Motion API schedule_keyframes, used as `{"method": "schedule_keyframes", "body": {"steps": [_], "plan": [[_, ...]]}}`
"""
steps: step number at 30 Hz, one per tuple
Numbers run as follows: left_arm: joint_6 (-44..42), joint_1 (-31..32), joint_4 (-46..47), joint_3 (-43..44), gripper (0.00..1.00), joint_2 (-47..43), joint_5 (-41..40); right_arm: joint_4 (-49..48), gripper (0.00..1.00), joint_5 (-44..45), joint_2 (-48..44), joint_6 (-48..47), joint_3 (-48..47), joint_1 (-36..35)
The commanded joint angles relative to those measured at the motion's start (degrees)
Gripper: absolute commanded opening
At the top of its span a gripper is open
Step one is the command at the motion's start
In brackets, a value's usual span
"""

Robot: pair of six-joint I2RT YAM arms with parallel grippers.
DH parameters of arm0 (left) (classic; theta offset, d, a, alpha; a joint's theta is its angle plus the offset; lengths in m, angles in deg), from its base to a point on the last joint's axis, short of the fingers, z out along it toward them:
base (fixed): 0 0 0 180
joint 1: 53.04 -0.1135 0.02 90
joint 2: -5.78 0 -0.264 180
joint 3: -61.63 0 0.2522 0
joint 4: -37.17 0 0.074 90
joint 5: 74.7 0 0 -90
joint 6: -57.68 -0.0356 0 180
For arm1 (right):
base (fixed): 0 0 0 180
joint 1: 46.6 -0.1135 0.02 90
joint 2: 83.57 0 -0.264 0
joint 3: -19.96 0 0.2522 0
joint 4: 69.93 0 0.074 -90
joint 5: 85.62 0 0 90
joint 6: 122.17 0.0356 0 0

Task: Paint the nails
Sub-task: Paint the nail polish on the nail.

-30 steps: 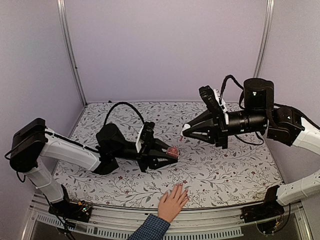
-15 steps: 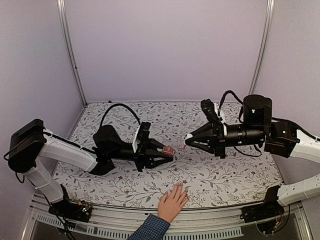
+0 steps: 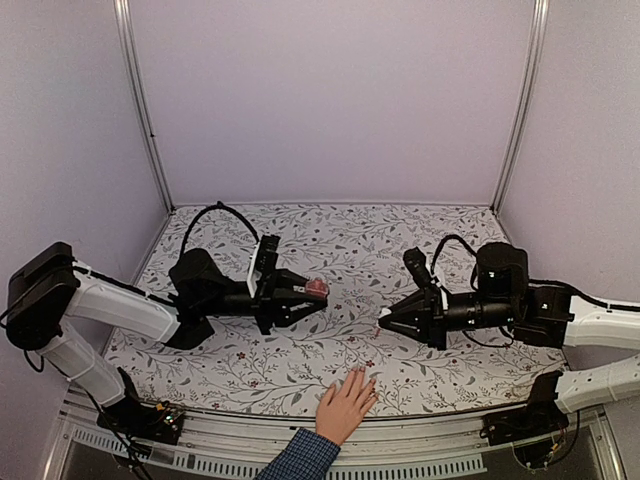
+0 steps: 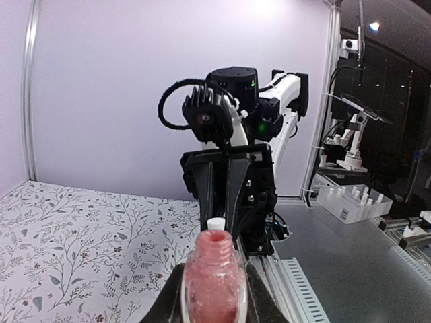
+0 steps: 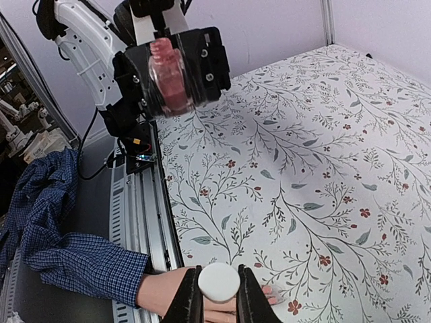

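Left fingers [image 4: 168,306] clenched on uncapped pink bottle [image 4: 214,279]. Right fingers [image 5: 189,301] pinch white cap [image 5: 217,282]. Hand [image 3: 347,403] flat on tabletop [image 3: 400,240], nails [image 5: 268,291] up.

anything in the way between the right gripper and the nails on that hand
Nothing visible. Only bare floral tabletop lies between the right gripper, shut on the white cap, and the nails at the table's near edge. The left gripper and its pink bottle are off to the side.
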Motion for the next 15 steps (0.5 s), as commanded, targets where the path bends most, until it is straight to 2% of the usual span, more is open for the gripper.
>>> {"method": "schedule_keyframes", "body": {"steps": [1,6,15], "plan": [[0.44,-1.22,-0.01,-0.69,0.00,-1.81,-1.38,-6.48,0.00,-0.91,-2.38,4.41,4.88,1.12],[0.40,-1.88,-0.33,-1.25,0.00,-1.89,-2.42,-10.07,0.00,1.70,-3.62,7.88,10.82,1.69],[0.87,-3.67,-0.38,-1.66,0.00,-1.63,-3.83,-18.21,0.00,0.00,-2.24,10.39,18.66,2.90]]}}
